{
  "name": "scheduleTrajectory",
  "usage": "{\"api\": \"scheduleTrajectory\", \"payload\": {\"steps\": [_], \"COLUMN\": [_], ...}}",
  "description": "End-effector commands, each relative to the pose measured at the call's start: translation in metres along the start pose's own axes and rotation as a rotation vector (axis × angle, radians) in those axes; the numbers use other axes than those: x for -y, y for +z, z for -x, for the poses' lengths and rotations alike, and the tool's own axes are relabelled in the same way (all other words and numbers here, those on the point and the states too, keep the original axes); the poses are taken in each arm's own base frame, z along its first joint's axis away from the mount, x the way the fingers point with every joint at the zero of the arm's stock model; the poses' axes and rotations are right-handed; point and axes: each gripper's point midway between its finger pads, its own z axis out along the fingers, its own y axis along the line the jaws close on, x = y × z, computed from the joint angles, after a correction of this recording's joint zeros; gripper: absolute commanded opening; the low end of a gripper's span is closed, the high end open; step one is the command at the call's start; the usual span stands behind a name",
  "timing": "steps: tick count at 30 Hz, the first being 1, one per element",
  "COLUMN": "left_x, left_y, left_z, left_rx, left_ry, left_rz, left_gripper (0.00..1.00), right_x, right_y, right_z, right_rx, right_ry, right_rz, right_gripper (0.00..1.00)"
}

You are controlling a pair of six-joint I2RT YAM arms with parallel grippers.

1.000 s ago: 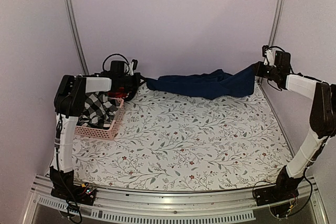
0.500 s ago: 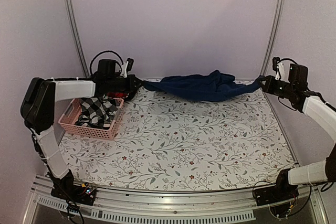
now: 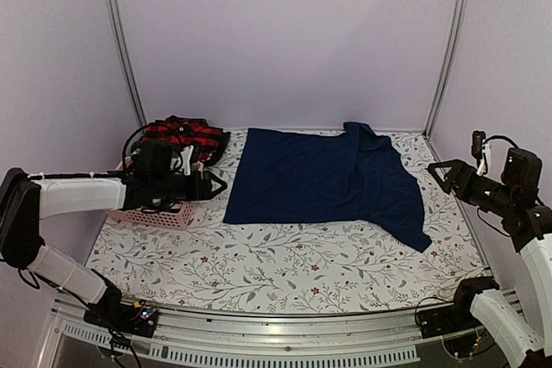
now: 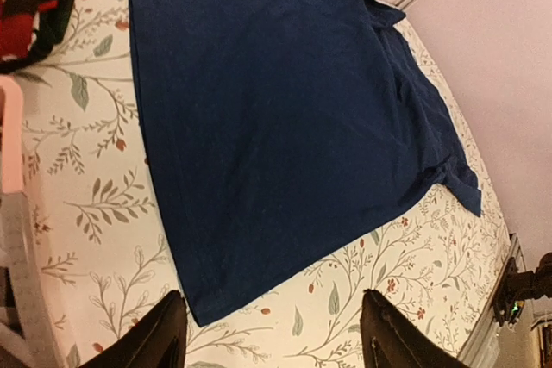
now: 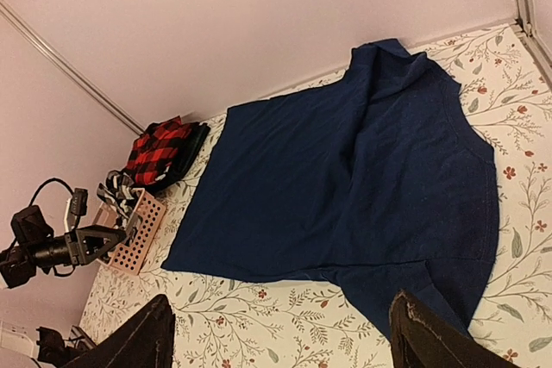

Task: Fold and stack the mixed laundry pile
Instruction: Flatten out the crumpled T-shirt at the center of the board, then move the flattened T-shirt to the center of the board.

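A navy blue garment (image 3: 319,174) lies spread flat across the middle of the floral table; it fills the left wrist view (image 4: 276,118) and the right wrist view (image 5: 345,178). My left gripper (image 3: 211,185) hovers open just off its near left corner, nothing between its fingers (image 4: 274,333). Off the garment's right edge, my right gripper (image 3: 435,174) is open and empty too (image 5: 280,333). A folded red-and-black plaid piece (image 3: 181,137) rests on a black garment at the back left. A checked shirt (image 5: 121,187) sits in the basket.
The pink slotted basket (image 5: 138,234) stands at the left edge, mostly behind my left arm in the top view (image 3: 164,213). Metal frame posts rise at both back corners. Walls close the back and sides.
Both grippers have let go of the navy garment, which hung stretched between them at the back; it now lies flat. Both arms have drawn back toward the near side.
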Motion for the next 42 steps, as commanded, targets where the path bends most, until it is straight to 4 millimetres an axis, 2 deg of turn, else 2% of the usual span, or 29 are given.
{"api": "scheduleTrajectory", "payload": {"steps": [1, 4, 7, 10, 12, 13, 14, 17, 18, 22, 26, 30, 35, 38, 42], "left_x": [0.013, 0.017, 0.023, 0.025, 0.024, 0.018, 0.017, 0.007, 0.004, -0.011, -0.027, -0.039, -0.046, -0.051, -0.051], "left_y": [-0.008, 0.015, 0.042, 0.075, 0.097, 0.108, 0.117, 0.141, 0.146, 0.158, 0.155, 0.135, 0.106, 0.09, 0.075], "left_z": [0.046, 0.053, 0.054, 0.047, 0.041, 0.029, 0.026, 0.014, 0.012, -0.005, -0.03, -0.055, -0.081, -0.097, -0.117], "left_rx": [0.127, 0.079, 0.034, -0.033, -0.075, -0.128, -0.152, -0.208, -0.218, -0.268, -0.332, -0.37, -0.396, -0.416, -0.448], "left_ry": [0.075, 0.112, 0.141, 0.147, 0.145, 0.128, 0.12, 0.112, 0.112, 0.102, 0.075, 0.026, -0.005, -0.016, -0.022], "left_rz": [0.023, 0.028, 0.014, 0.001, -0.002, 0.01, 0.014, 0.047, 0.057, 0.099, 0.152, 0.206, 0.249, 0.267, 0.267], "left_gripper": [0.68, 0.67, 0.64, 0.6, 0.59, 0.58, 0.57, 0.54, 0.53, 0.48, 0.42, 0.37, 0.35, 0.35, 0.35], "right_x": [0.014, 0.03, 0.05, 0.064, 0.081, 0.085, 0.096, 0.112, 0.123, 0.155, 0.179, 0.189, 0.182, 0.172, 0.16], "right_y": [0.018, 0.052, 0.085, 0.113, 0.139, 0.149, 0.165, 0.196, 0.208, 0.23, 0.224, 0.196, 0.153, 0.125, 0.096], "right_z": [-0.003, -0.008, -0.005, 0.006, 0.005, 0.007, -0.001, -0.008, -0.021, -0.045, -0.076, -0.092, -0.121, -0.145, -0.159], "right_rx": [-0.042, -0.101, -0.127, -0.137, -0.174, -0.18, -0.219, -0.275, -0.312, -0.35, -0.387, -0.389, -0.434, -0.459, -0.445], "right_ry": [-0.008, 0.013, 0.023, -0.009, -0.009, -0.012, 0.004, 0.035, 0.059, 0.143, 0.225, 0.278, 0.37, 0.44, 0.491], "right_rz": [-0.032, -0.016, -0.045, -0.072, -0.098, -0.099, -0.109, -0.115, -0.124, -0.193, -0.294, -0.407, -0.474, -0.478, -0.471], "right_gripper": [0.81, 0.73, 0.68, 0.66, 0.66, 0.65, 0.63, 0.55, 0.53, 0.49, 0.45, 0.38, 0.24, 0.23, 0.23]}}
